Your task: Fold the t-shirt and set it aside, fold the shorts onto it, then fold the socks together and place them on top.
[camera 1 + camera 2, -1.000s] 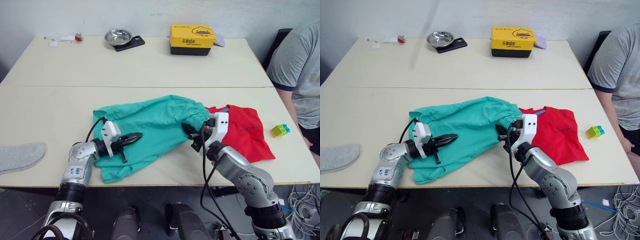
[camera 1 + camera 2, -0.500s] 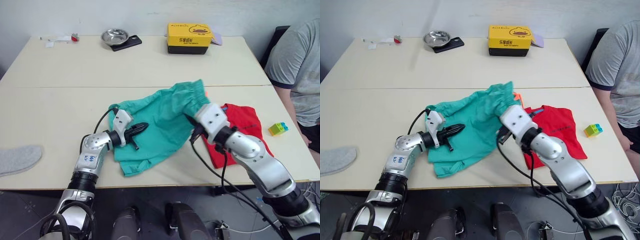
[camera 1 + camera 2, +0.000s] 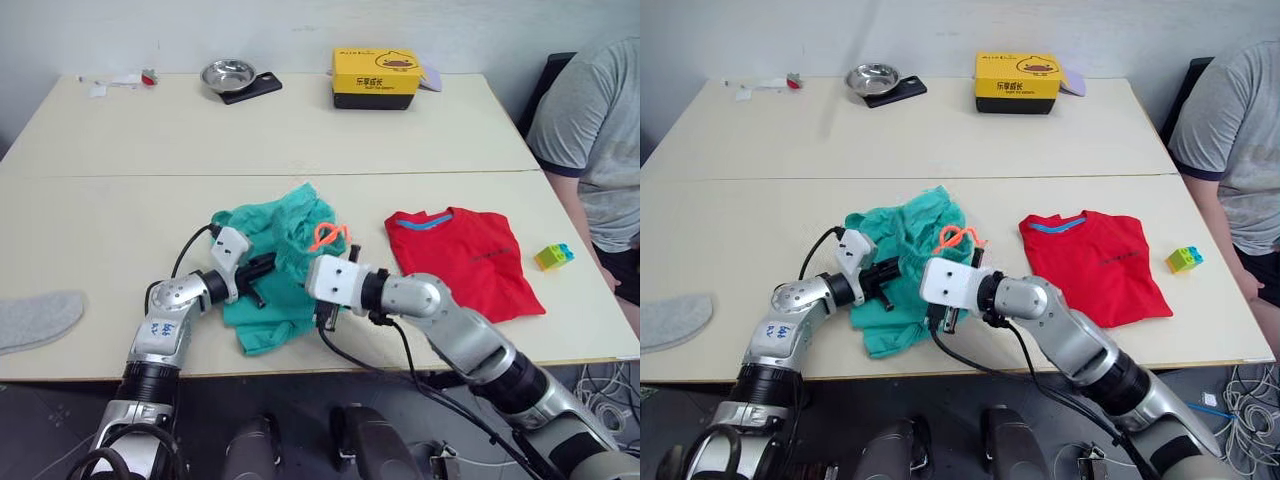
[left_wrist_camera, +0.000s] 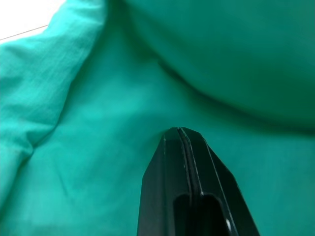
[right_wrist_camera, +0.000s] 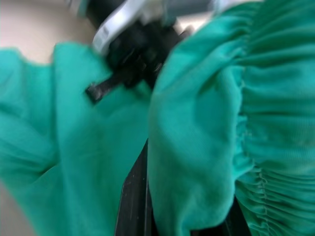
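Observation:
The teal-green shorts (image 3: 262,235) lie bunched near the table's front, with the waistband end folded over to the left and the orange drawstring (image 3: 328,235) on top. My left gripper (image 3: 262,270) is shut, its tips pressing on the shorts' fabric (image 4: 98,123). My right gripper (image 3: 305,282) points left towards it. It is shut on the gathered waistband (image 5: 206,137), which drapes over its fingers. The red t-shirt (image 3: 460,255) lies flat to the right, apart from the shorts. One grey sock (image 3: 38,318) rests at the far left front.
A yellow box (image 3: 377,75) and a metal bowl (image 3: 226,72) stand at the far edge. Small toy bricks (image 3: 557,257) sit right of the t-shirt. A person in a grey shirt (image 3: 590,130) sits at the table's right side.
My right gripper has carried the waistband leftward over the shorts, doubling them up and uncovering the t-shirt. The left gripper has stayed on the shorts.

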